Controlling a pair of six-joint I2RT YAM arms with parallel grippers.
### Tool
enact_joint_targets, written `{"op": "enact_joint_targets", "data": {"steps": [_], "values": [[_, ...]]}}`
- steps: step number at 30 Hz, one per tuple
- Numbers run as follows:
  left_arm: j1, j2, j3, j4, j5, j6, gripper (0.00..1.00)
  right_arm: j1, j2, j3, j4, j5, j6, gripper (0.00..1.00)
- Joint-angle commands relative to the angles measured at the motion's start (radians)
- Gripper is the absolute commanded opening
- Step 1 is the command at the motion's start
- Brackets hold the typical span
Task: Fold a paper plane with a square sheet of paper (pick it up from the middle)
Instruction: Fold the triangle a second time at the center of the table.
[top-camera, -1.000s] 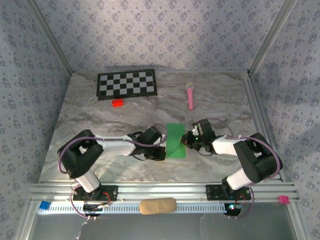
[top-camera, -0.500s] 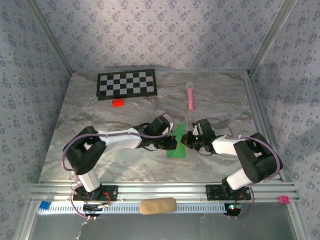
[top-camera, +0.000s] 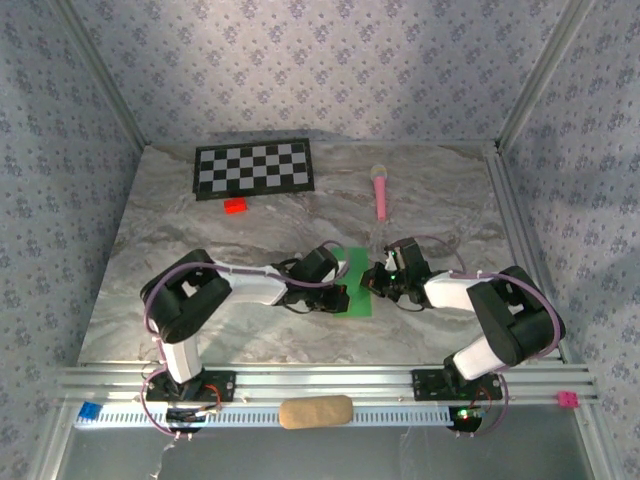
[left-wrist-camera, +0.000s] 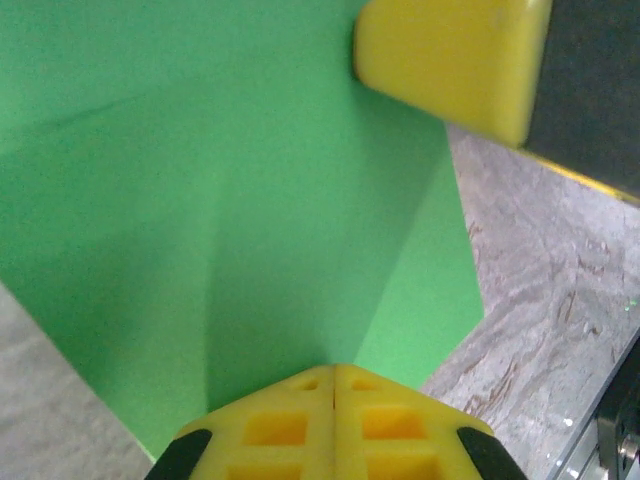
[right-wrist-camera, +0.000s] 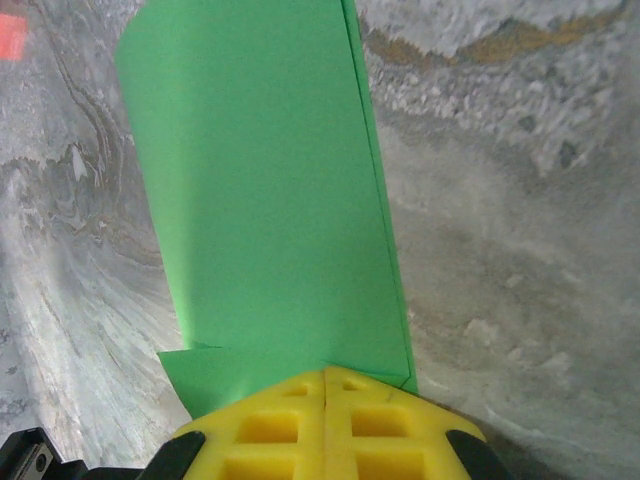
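The square sheet of paper is bright green and lies folded into a narrow strip at the table's middle. My left gripper is shut, its tips resting on the paper's left side. In the left wrist view the paper shows angled creases ahead of the shut tips, and a yellow fingertip of the right gripper sits at the top. My right gripper is shut and presses on the sheet's right edge. In the right wrist view its tips sit on the near end of the paper.
A checkerboard lies at the back left with a small red block before it. A pink microphone toy lies behind the paper. A beige pad rests on the front rail.
My left gripper has swung right from beside the paper onto its left part, and less of the green shows. The right gripper has stayed put.
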Motion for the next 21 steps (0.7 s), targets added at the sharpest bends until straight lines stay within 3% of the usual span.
{"op": "enact_joint_targets", "data": {"steps": [1,13,21], "values": [[-0.021,-0.021,-0.087,-0.073,0.011,-0.022,0.04,-0.001,0.035,-0.02,-0.103,0.065,-0.026,0.0],[-0.021,-0.132,-0.206,-0.063,-0.006,-0.039,0.04,-0.002,0.051,-0.023,-0.082,0.054,-0.026,0.0],[0.013,-0.297,-0.211,-0.015,0.031,-0.025,0.02,-0.001,0.048,-0.006,-0.072,0.029,-0.039,0.0]]}}
